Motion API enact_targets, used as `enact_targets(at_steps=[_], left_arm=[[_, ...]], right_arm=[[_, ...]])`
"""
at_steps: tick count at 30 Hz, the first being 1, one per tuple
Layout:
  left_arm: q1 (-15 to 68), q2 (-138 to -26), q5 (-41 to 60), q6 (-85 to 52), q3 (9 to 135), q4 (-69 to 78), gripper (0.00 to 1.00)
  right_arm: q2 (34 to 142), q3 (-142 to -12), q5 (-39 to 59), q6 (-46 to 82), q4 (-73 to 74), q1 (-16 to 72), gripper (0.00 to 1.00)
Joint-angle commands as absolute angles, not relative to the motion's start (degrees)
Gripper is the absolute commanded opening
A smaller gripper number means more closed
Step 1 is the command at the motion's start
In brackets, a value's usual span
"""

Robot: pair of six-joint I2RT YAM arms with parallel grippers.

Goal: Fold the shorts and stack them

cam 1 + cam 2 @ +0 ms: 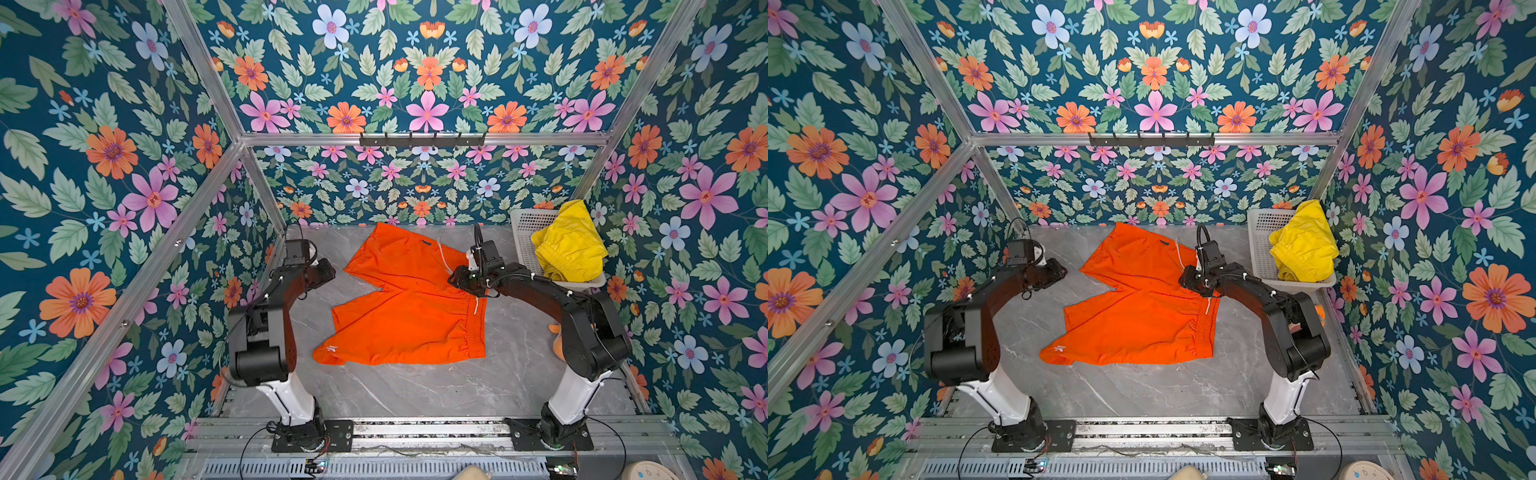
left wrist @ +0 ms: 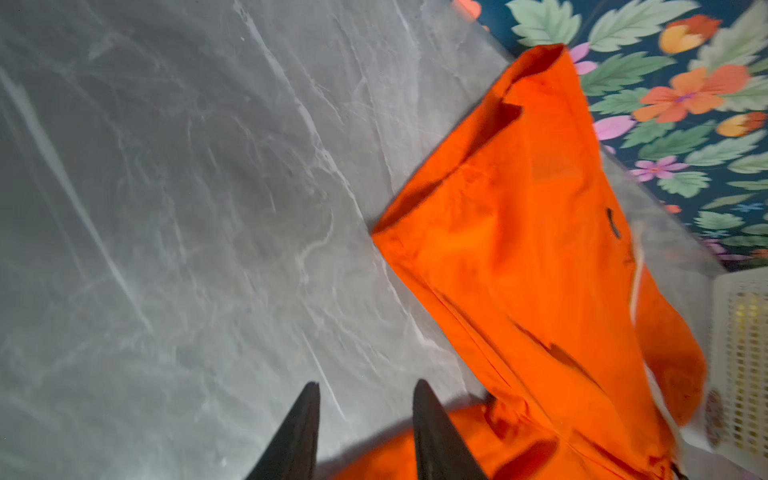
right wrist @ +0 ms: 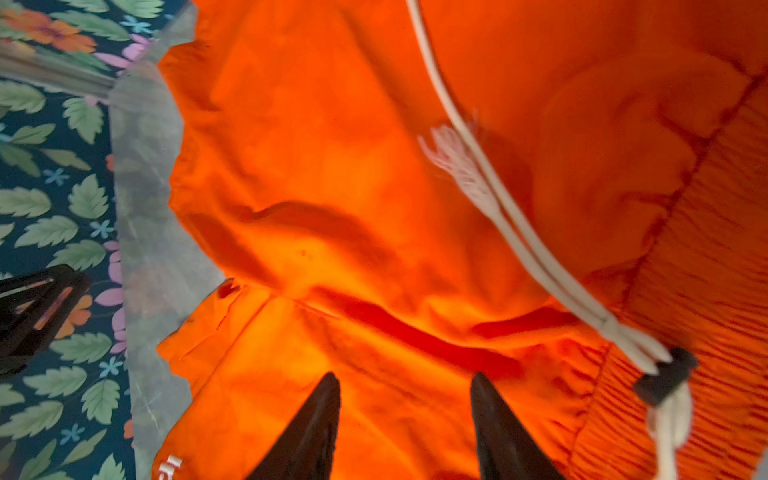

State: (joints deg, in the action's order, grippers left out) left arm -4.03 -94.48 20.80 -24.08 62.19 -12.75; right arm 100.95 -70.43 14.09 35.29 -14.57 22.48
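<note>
The orange shorts (image 1: 407,299) lie spread flat on the grey marble table (image 1: 415,386) in both top views, waistband to the right, legs to the left, a small white logo (image 1: 331,349) at the near hem. The yellow shorts (image 1: 569,245) sit crumpled in a white basket at the back right. My left gripper (image 2: 367,384) is open over bare marble just left of the orange shorts' far leg, nothing between its fingers. My right gripper (image 3: 405,376) hangs open above the orange fabric near the waistband (image 3: 706,291) and whitish drawstring (image 3: 478,178), holding nothing.
The white perforated basket (image 1: 528,232) stands against the back right wall. An orange plush toy (image 1: 557,336) lies partly hidden behind the right arm. A black hook rail (image 1: 422,140) is on the back wall. Floral walls close in three sides.
</note>
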Motion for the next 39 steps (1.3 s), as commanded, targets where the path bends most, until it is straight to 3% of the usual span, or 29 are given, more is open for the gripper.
enact_targets(at_steps=[1, 8, 18, 32, 35, 39], left_arm=[[-4.1, -87.0, 22.5, -26.5, 53.5, -13.9, 0.38], [-4.1, -79.8, 24.6, -27.2, 43.1, -15.7, 0.38], [-4.0, -85.1, 25.6, -26.7, 40.8, -11.0, 0.37], [-4.1, -90.3, 25.8, -26.6, 41.5, -6.5, 0.26], [-4.1, -91.0, 26.1, -26.4, 41.8, -5.7, 0.2], [-4.1, -89.6, 25.8, -25.0, 44.9, -9.3, 0.01]], right_arm=[[99.2, -69.7, 15.7, 31.9, -17.1, 25.0, 0.51], [96.9, -63.7, 18.0, 32.0, -16.2, 28.3, 0.51], [98.5, -59.0, 17.6, 32.1, -14.3, 28.4, 0.51], [99.8, -56.0, 17.4, 32.1, -13.0, 28.4, 0.5], [99.9, -55.2, 17.2, 31.9, -12.9, 28.3, 0.5], [99.4, -53.7, 16.4, 31.1, -12.9, 27.8, 0.5]])
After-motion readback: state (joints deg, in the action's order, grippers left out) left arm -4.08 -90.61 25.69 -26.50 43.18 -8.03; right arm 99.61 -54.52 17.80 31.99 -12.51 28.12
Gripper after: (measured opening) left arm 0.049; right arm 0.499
